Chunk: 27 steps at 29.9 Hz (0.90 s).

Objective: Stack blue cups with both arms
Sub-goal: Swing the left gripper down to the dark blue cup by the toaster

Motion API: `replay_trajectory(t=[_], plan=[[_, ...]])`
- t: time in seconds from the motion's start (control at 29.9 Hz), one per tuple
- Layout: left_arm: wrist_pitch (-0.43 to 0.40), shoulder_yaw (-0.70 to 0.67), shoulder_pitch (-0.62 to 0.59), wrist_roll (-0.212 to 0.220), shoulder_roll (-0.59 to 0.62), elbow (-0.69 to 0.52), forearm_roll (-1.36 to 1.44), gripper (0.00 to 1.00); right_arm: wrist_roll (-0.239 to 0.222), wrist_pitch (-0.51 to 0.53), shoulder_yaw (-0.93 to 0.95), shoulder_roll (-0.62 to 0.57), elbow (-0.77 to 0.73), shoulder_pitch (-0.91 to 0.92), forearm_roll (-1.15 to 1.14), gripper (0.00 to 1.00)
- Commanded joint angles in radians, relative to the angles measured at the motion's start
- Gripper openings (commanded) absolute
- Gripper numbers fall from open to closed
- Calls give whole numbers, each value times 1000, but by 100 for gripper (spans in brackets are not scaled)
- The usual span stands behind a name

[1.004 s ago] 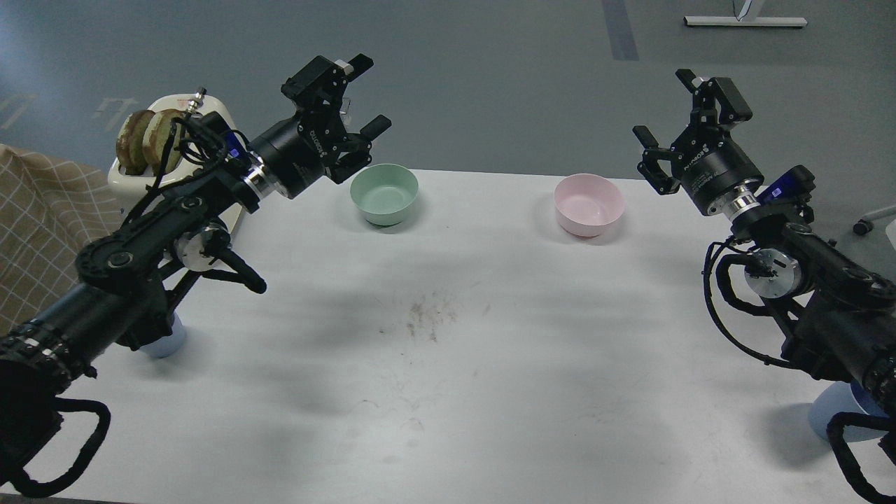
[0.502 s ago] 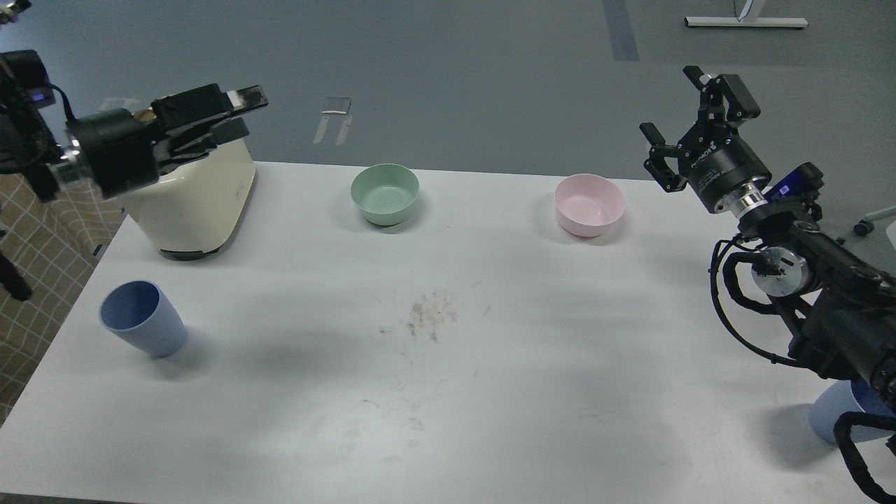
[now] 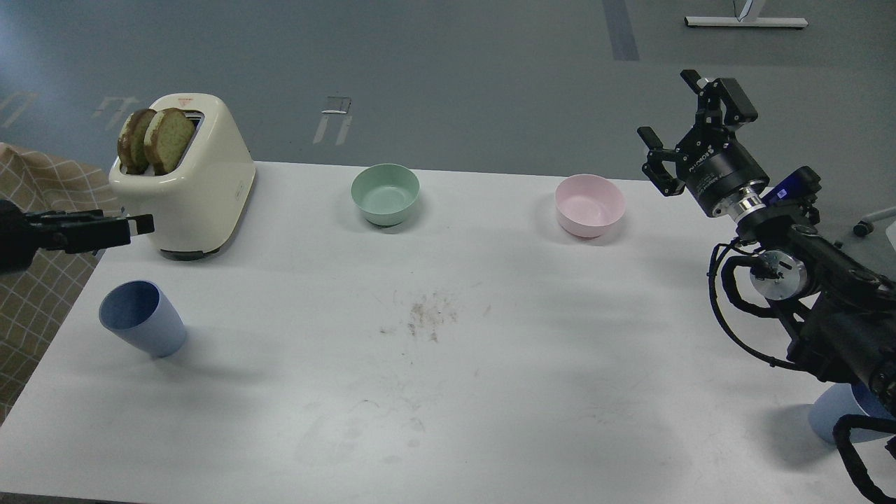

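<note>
One blue cup (image 3: 143, 323) stands upright near the table's front left, open end up. The second blue cup (image 3: 833, 418) stands at the front right edge, partly hidden behind my right arm. My left gripper (image 3: 136, 225) reaches in from the left edge, just above and behind the left cup and beside the toaster. It is seen side-on, so its fingers cannot be told apart. My right gripper (image 3: 684, 120) is open and empty, held high past the table's far right, to the right of the pink bowl and far from the right cup.
A cream toaster (image 3: 199, 189) with two bread slices (image 3: 155, 138) stands at the back left. A mint-green bowl (image 3: 385, 194) and a pink bowl (image 3: 589, 204) sit along the back of the white table (image 3: 448, 392). A checked cloth (image 3: 35, 294) lies beyond the left edge.
My left arm has swung out to the left and dropped low, uncovering the toaster and the left cup. My right gripper has barely shifted.
</note>
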Motion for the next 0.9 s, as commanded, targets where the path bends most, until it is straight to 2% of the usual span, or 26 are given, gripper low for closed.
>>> replay_trajectory(t=[0.0, 0.3, 0.57, 0.67, 0.8, 0.87], plan=[[85, 81, 0, 0, 8, 20, 25, 98, 0, 0, 1, -9, 2, -7, 0, 100], [88, 170, 4, 0, -35, 103, 17, 98, 0, 0, 1, -14, 17, -21, 0, 100], [88, 179, 11, 0, -81, 131, 14, 97, 0, 0, 1, -15, 31, -31, 0, 100], [89, 179, 14, 0, -90, 145, 15, 94, 0, 0, 1, -17, 34, -35, 0, 100], [89, 179, 28, 0, -101, 158, 14, 82, 0, 0, 1, -20, 35, -36, 0, 100], [89, 179, 33, 0, -103, 172, 19, 65, 0, 0, 1, -24, 35, -36, 0, 100]])
